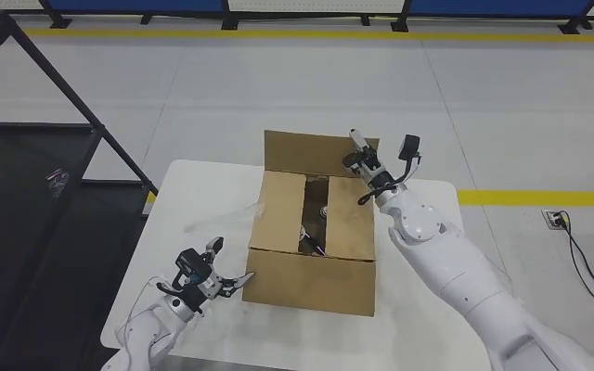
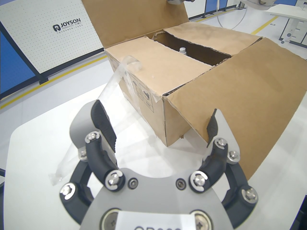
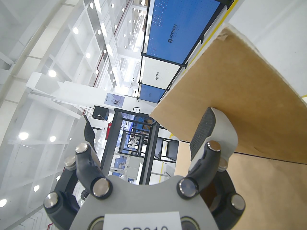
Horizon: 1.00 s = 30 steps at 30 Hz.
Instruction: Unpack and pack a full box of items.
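The cardboard box [image 1: 311, 269] stands in the middle of the white bench [image 1: 186, 185]. Its far flap [image 2: 134, 10] stands upright, and its two side flaps lie folded over the top with a dark gap between them. The near flap [image 2: 239, 101] hangs outward and slants down toward the bench. In the gap a white bottle cap [image 2: 182, 49] shows inside the box. A strip of clear tape [image 2: 115, 84] hangs loose from the left side of the box down onto the bench. The left tool [image 1: 232, 262] is low over the bench, just beside the box's near left corner. It points at this corner with its jaws wide and nothing between them. The right arm is stretched along the right side of the box to the far flap. The right tool [image 1: 355, 148] is at the upper corner of this flap, also with wide jaws. One of its fingers [image 3: 203, 130] lies close against the face of the flap, but the flap is not clamped.
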### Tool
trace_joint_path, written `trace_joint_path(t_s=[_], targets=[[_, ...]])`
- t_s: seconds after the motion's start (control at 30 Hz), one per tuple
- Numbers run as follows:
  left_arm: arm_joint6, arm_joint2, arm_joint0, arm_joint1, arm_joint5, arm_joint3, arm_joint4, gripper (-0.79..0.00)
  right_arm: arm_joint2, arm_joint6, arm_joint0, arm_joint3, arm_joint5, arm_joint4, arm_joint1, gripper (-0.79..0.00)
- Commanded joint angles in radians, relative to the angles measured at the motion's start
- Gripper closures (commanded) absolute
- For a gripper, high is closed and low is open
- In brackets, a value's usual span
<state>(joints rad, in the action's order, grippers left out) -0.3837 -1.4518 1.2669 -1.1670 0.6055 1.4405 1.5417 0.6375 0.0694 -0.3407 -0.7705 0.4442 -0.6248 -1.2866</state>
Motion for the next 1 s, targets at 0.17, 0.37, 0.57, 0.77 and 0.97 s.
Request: trace_joint_path(t_s=[0.17,0.37,0.57,0.77,0.97], targets=[[0.0,0.0,0.0,0.0,0.0,0.0,0.0,-0.785,0.013,-0.067,0.048,0.058,-0.123,0.006,-0.042,-0.785],[0.0,0.0,0.0,0.0,0.0,0.0,0.0,-0.785,0.003,-0.036,0.109,0.203,-0.221,-0.021,-0.101,-0.785],[0.0,0.0,0.0,0.0,0.0,0.0,0.0,-0.785,-0.008,-0.01,0.143,0.324,-0.256,-0.027,-0.158,-0.785],[0.0,0.0,0.0,0.0,0.0,0.0,0.0,-0.785,0.0,0.028,0.166,0.416,-0.252,-0.031,-0.197,-0.785],[0.0,0.0,0.0,0.0,0.0,0.0,0.0,-0.785,0.049,0.03,0.177,0.459,-0.155,-0.083,-0.216,-0.785]])
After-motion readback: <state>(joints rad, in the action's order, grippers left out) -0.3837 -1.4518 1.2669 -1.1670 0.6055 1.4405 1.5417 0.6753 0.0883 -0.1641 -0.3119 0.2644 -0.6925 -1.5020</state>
